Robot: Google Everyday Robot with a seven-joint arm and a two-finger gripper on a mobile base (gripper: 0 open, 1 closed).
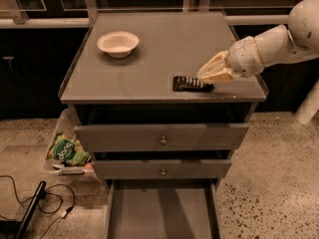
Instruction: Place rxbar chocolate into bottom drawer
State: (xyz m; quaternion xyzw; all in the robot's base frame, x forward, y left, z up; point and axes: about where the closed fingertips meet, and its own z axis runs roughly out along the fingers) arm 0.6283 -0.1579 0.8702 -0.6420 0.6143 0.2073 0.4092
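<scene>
The rxbar chocolate (191,83), a small flat black-wrapped bar, lies on the grey cabinet top (159,49) near its front right edge. My gripper (205,77) comes in from the right on a white arm and sits low over the bar's right end, touching or nearly touching it. The bar rests flat on the top. The bottom drawer (160,213) is pulled out below, a wide shallow grey tray with a bare floor.
A white bowl (118,43) stands at the back left of the cabinet top. The two upper drawers with knobs (163,140) are closed. A green snack bag (67,150) sits in a bin left of the cabinet. Cables (45,203) lie on the floor at the left.
</scene>
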